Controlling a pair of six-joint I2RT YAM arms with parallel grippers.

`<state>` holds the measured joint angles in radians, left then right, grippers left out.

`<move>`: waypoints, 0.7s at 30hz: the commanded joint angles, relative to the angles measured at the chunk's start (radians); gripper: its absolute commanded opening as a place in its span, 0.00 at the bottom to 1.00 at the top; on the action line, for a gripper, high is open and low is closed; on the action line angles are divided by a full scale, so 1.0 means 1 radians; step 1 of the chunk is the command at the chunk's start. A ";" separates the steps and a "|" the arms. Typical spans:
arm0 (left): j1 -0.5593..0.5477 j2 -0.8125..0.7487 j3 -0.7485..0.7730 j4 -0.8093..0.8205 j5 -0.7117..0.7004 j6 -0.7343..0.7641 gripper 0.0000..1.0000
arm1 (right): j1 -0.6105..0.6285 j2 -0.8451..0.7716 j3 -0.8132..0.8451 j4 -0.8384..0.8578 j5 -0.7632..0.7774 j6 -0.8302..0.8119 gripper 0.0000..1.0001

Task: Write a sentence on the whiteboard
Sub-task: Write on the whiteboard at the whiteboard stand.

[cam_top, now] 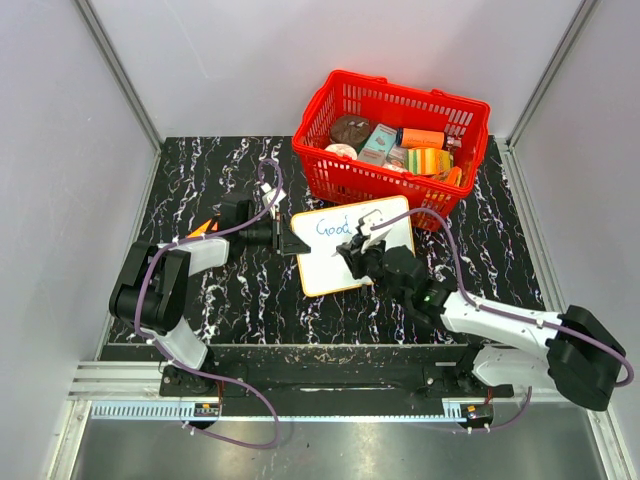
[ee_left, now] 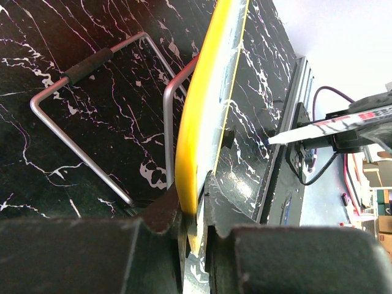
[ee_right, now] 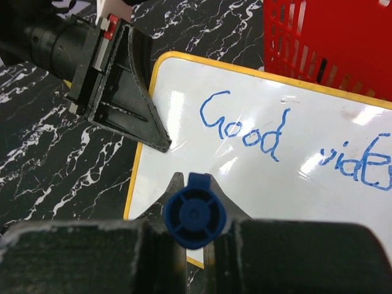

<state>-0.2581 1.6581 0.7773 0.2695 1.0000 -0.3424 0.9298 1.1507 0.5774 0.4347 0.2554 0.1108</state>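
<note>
Right wrist view gives the clearest reading of progress: the whiteboard [ee_right: 294, 202] is held tilted up off the counter [ee_right: 49, 159] just in front of the red basket [ee_right: 331, 37], and the sentence [ee_right: 251, 138] in blue so far reads "Good", followed by a second word that starts "vide" and runs off the right edge of the picture. Only one line of lettering shows here, and the white surface below it is bare where it can be seen. My judgement is that the writing is well under way but not finished, though how many words are left cannot be told from these views. In the top view the right arm covers everything after "Good". The right gripper [ee_right: 193, 187] is pressed together around a blue marker [ee_right: 195, 211], its capped end facing the wrist camera and its barrel pointing down toward the lower half of the board. Whether the nib touches the surface is hidden here, and the left wrist view, which catches the pale tip from the side, does not settle it either. The left gripper [ee_left: 193, 211] is nearly closed too, pinching the yellow rim at the board's left edge, one finger above it and one below, which steadies it for the writing. Neither gripper touches the basket.
</note>
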 commanded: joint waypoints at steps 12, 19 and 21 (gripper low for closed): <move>-0.017 0.042 -0.006 -0.064 -0.162 0.126 0.00 | 0.072 0.115 0.048 0.133 0.252 -0.052 0.00; -0.017 0.042 -0.006 -0.064 -0.162 0.126 0.00 | 0.072 0.152 0.059 0.141 0.286 -0.046 0.00; -0.017 0.040 -0.009 -0.064 -0.161 0.126 0.00 | 0.072 0.158 0.061 0.141 0.291 -0.046 0.00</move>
<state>-0.2581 1.6581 0.7773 0.2691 1.0004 -0.3370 0.9947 1.2919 0.5888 0.5129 0.4877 0.0746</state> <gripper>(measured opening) 0.138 0.125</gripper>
